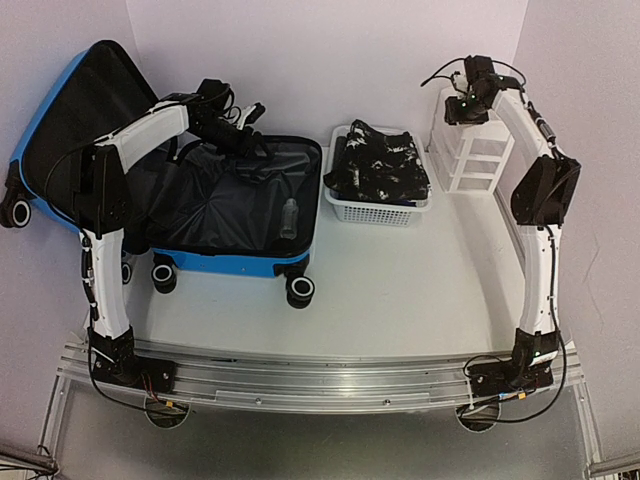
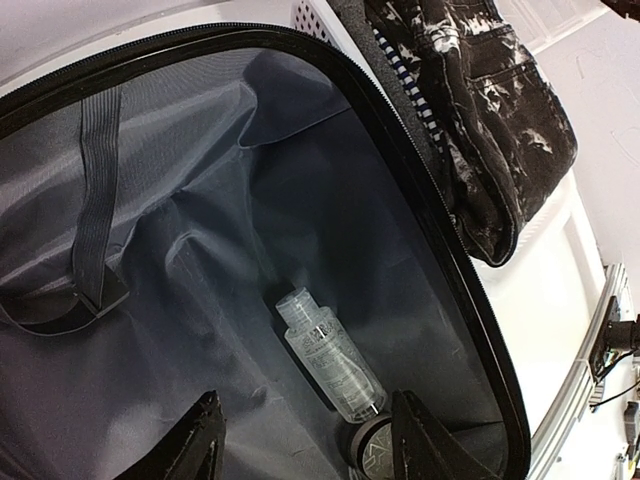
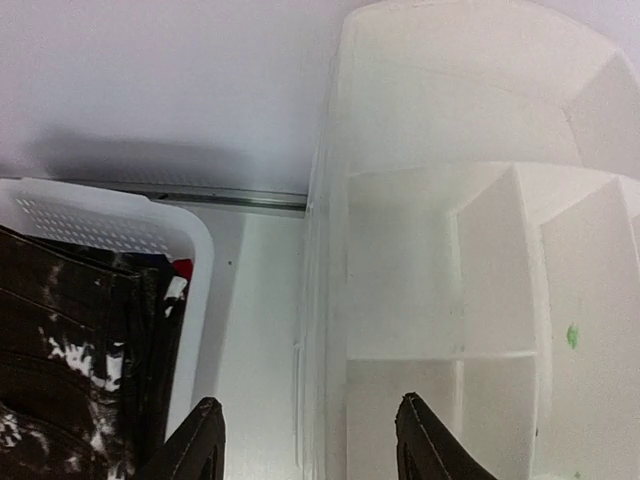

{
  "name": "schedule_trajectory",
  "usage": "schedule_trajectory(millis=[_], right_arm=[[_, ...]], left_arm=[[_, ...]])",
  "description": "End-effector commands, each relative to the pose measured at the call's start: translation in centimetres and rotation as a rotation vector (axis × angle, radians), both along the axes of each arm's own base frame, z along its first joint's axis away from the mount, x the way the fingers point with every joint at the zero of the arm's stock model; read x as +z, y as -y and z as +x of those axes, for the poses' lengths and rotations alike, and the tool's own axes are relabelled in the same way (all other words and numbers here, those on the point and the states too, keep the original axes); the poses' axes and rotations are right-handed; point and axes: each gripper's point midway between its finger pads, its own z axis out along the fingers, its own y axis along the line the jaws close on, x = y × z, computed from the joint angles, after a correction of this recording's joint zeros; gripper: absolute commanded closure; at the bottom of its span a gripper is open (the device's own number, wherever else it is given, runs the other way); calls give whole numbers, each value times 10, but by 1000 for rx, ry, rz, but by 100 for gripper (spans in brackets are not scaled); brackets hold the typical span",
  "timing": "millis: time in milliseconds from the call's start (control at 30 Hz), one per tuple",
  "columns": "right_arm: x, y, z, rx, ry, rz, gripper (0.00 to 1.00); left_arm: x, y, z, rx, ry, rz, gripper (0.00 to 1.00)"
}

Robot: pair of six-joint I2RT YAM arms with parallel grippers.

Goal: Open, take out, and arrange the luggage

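The luggage, a blue hard-shell suitcase, lies open at the left of the table with its lid propped up at its left side. Its black lining holds a clear plastic bottle lying on its side, with a small round dark jar at its base. My left gripper hovers open over the far part of the suitcase, nothing between its fingers. My right gripper hangs open and empty above the organizer's left wall.
A white perforated basket holding dark splattered clothes stands right of the suitcase. A white compartmented organizer stands at the back right corner. Walls close in the back and sides.
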Motion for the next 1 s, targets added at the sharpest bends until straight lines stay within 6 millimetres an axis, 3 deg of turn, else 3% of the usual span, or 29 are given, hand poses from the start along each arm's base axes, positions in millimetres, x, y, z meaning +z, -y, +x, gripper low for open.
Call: schedule_trajectory(millis=[0,100,200,367,500,567,733,900,967], right_arm=[[-97,15,-31,15,-315,-221,51],[-99,15,-33,-4,-322,-209,66],[-86,14,-33,-13,-298,-187,77],[-46,6,-38,-41,-224,-100,93],[-15,-5,-57,-34,-195,-31,100],[0,-13,-73,-18,-188,-28,100],[5,-24,-122,3,-259,-11,100],[8,-22,-188,-60,-350,39,100],[-3,-23,-216,-87,-401,56,100]], left_arm=[[31,0,-1,4,59,-43,44],[31,0,-1,4,61,-42,44],[31,0,-2,4,60,-40,44],[32,2,-2,0,60,-47,44],[34,2,-2,-2,63,-50,44],[35,2,-3,-3,64,-52,44],[39,2,-5,-10,65,-63,44],[42,5,-9,-4,40,-95,44],[41,7,-10,0,31,-106,44]])
